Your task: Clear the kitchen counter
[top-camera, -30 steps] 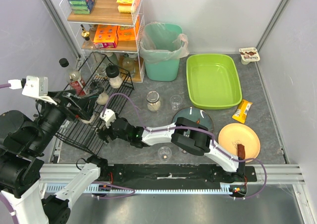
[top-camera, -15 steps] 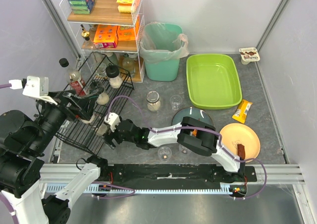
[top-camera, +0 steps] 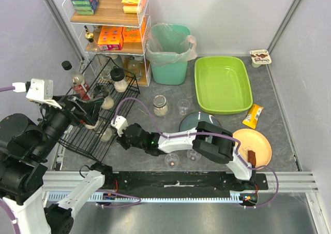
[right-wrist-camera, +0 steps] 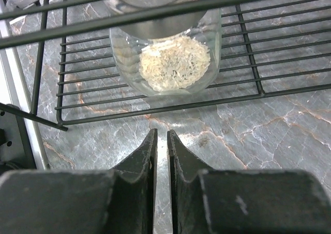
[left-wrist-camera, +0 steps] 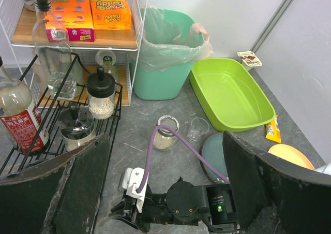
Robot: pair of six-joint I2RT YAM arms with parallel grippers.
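Observation:
The kitchen counter is dark grey mottled stone. On the black wire rack at its left stands a glass jar of rice, seen close up in the right wrist view. My right gripper hovers low just right of the rack's edge, a short gap from the jar. Its jaws are drawn together with only a thin slit and nothing between them. My left gripper hangs high over the rack, wide open and empty, looking down on the right arm.
A second jar, a small glass cup, a dark plate, an orange plate, a yellow packet and a pudding cup lie about. A lime-green tub, teal bin and wire shelf stand behind.
My right gripper has backed away to the right from the jar of rice, which stays on the rack, and its jaws have gone from wide open to shut. The left arm barely moved.

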